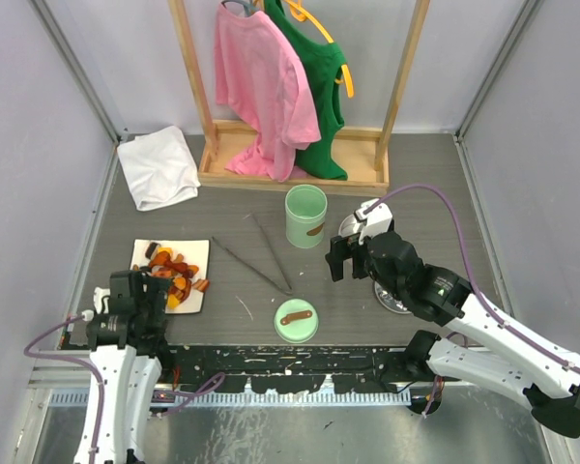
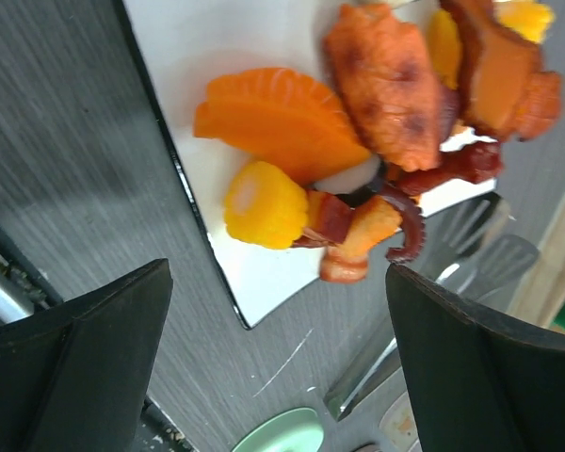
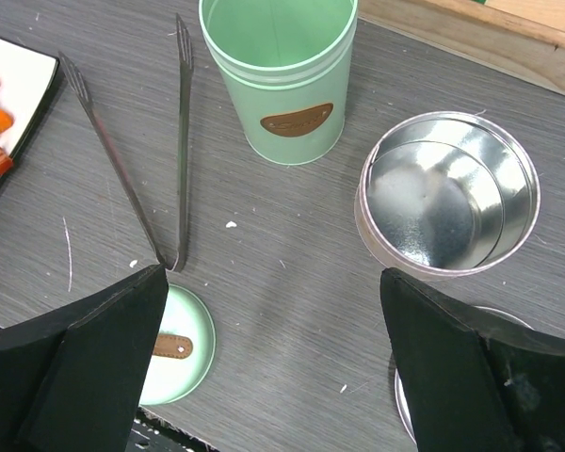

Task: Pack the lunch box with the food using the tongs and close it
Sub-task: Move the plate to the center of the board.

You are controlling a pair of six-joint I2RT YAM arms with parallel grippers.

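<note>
both agape, left pincer [image 2: 278, 282] low by food [image 2: 358, 113]

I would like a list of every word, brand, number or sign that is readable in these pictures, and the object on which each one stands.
No text can be read in any view.
On the green canister, the brown label: any marking is too small and blurred to read.
On the round green lid, the brown tab: also too blurred to read.
</note>
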